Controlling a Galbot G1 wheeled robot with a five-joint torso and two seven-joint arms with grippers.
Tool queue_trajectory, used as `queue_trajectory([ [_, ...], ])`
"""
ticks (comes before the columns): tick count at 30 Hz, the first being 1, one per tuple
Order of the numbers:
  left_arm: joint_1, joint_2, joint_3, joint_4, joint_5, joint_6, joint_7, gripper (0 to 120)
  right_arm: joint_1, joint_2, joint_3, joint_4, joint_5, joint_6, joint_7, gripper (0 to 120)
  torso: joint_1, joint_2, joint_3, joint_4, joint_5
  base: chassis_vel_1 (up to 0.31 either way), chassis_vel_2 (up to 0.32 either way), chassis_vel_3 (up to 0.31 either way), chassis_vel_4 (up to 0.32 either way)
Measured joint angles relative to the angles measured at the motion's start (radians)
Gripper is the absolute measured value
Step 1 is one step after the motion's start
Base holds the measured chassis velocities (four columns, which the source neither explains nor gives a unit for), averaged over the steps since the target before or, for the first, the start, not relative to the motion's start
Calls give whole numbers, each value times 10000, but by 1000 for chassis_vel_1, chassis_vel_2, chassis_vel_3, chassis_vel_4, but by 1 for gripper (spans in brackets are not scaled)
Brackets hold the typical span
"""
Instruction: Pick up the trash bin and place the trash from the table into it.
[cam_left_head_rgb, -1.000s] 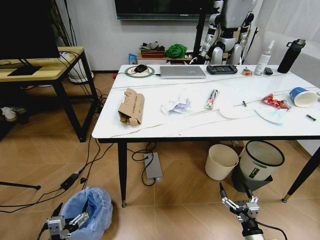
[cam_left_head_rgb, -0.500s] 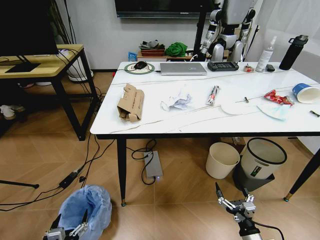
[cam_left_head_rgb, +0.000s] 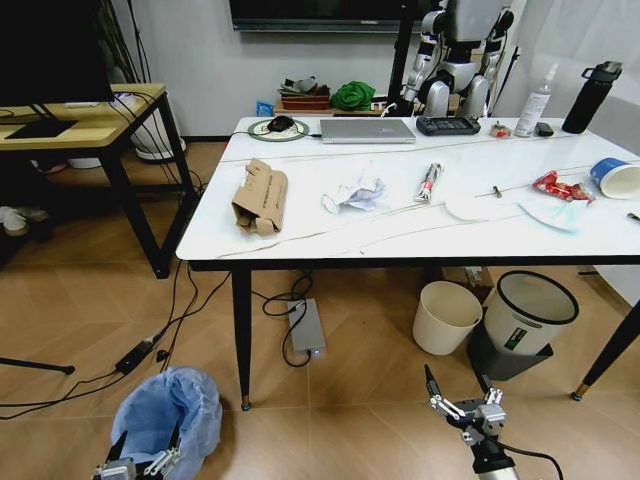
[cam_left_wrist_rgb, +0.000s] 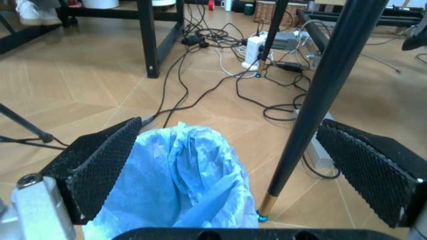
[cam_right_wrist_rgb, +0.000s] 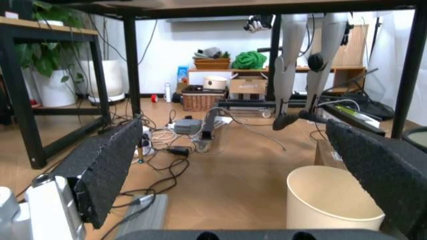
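Left pincer (cam_left_head_rgb: 140, 462) released, jaws spread, has dropped lower over the trash bin (cam_left_head_rgb: 168, 412) on the floor, near left of the counter (cam_left_head_rgb: 400, 240). Bin not yet gripped. Right pincer (cam_left_head_rgb: 460, 408) released, idle. Trash (cam_left_head_rgb: 260, 198) untouched on counter.

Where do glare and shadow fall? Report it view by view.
Head view: the table top shows a soft sheen, no harsh glare, and shades the floor beneath it. Left wrist view: even light on the trash bin bag between the left gripper's open jaws. Right wrist view: bright back wall, dark table underside.
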Motion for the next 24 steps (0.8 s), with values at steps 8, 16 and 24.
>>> queue_trajectory([
  [8,-156,375,-38,46,-181,273,11,100,72,183,131,-193,-64,-14,4,100,-132,-310,-177,0,-1,0,0,0,0],
  [16,-255,972,-95,95,-152,452,144,100,38,399,307,-256,-152,16,3,100,-254,-634,-377,0,-1,0,0,0,0],
  [24,-233,1587,-301,434,-182,441,177,100,-2,637,445,-278,-191,94,-4,100,-371,-943,-571,-1,-1,0,0,0,0],
])
